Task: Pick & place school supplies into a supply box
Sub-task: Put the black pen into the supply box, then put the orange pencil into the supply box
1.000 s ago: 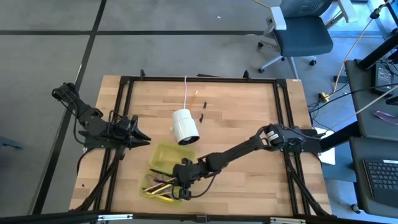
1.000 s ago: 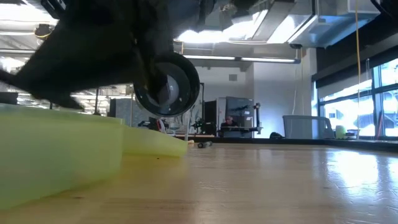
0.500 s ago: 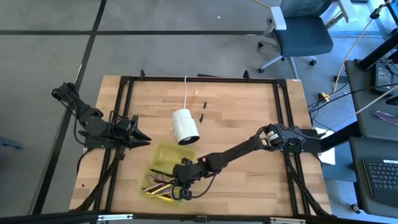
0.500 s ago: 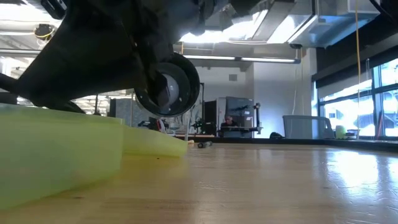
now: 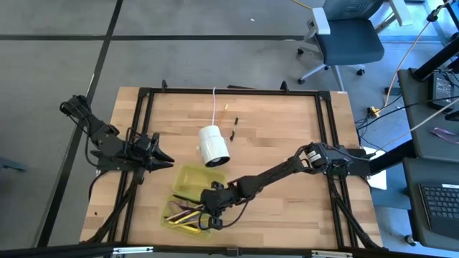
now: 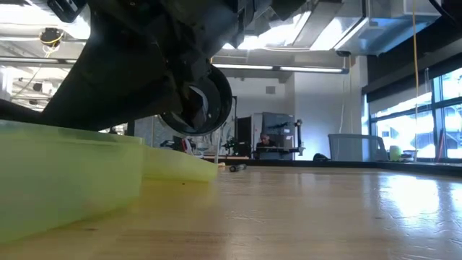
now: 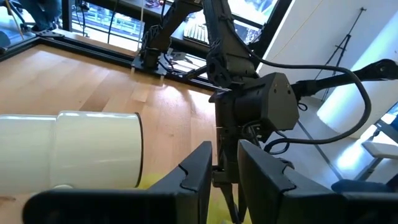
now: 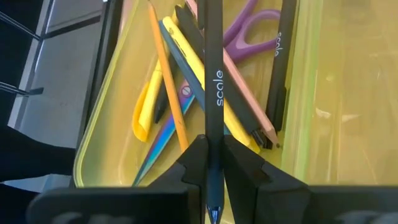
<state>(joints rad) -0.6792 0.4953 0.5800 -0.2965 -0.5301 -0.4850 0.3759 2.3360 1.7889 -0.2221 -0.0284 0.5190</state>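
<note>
Nearest me, the right gripper (image 8: 214, 165) has its fingers clamped on a black pen (image 8: 213, 81), poised over the supply box (image 5: 188, 203) at the table's (image 5: 287, 143) front edge. The pen looks light, stiff and slick; I judge the grip near its tip lets it pivot, so mid-barrel would be safer. Below lie pencils and purple scissors (image 8: 252, 25). Farther off, the left gripper (image 5: 159, 159) waits, fingers slightly apart, empty, beside the white cylinder (image 5: 213, 145).

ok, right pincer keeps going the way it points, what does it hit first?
Probably the pens lying in the supply box. The right pincer is shut on a black pen over the yellow pen and purple scissors; depth unclear.
</note>
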